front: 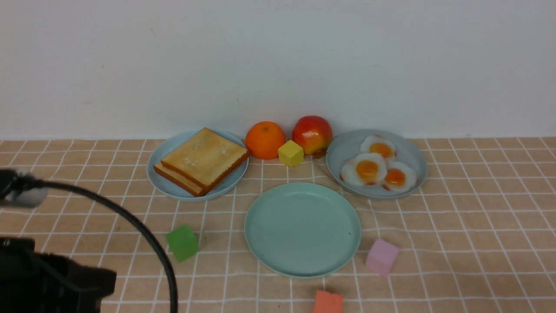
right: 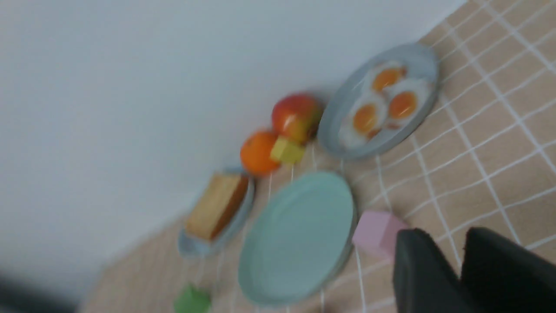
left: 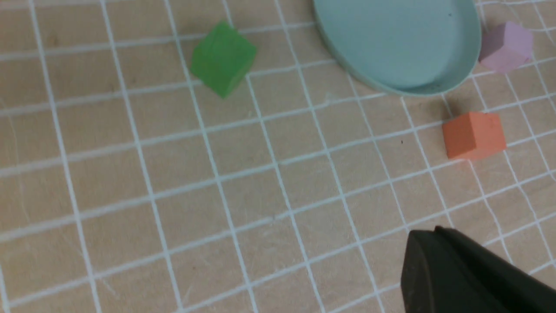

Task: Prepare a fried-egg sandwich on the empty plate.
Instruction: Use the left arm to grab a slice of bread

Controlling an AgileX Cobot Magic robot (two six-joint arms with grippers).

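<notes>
Two stacked toast slices (front: 204, 158) lie on a pale blue plate (front: 157, 174) at the back left. Three fried eggs (front: 368, 169) sit on a grey-blue plate (front: 343, 152) at the back right. Between them and nearer stands the empty mint-green plate (front: 302, 228), also seen in the wrist views (left: 391, 39) (right: 299, 234). My left gripper (left: 428, 232) is shut on nothing, high over the cloth near the front left. My right gripper (right: 447, 237) is open with nothing between its fingers, to the right of the mint plate; it does not show in the front view.
An orange (front: 265, 140), an apple (front: 312, 134) and a yellow cube (front: 290, 153) stand at the back. A green cube (front: 183, 242), a pink cube (front: 382, 256) and an orange-red cube (front: 328, 302) lie around the mint plate. My left arm's body and cable (front: 143, 234) fill the front-left corner.
</notes>
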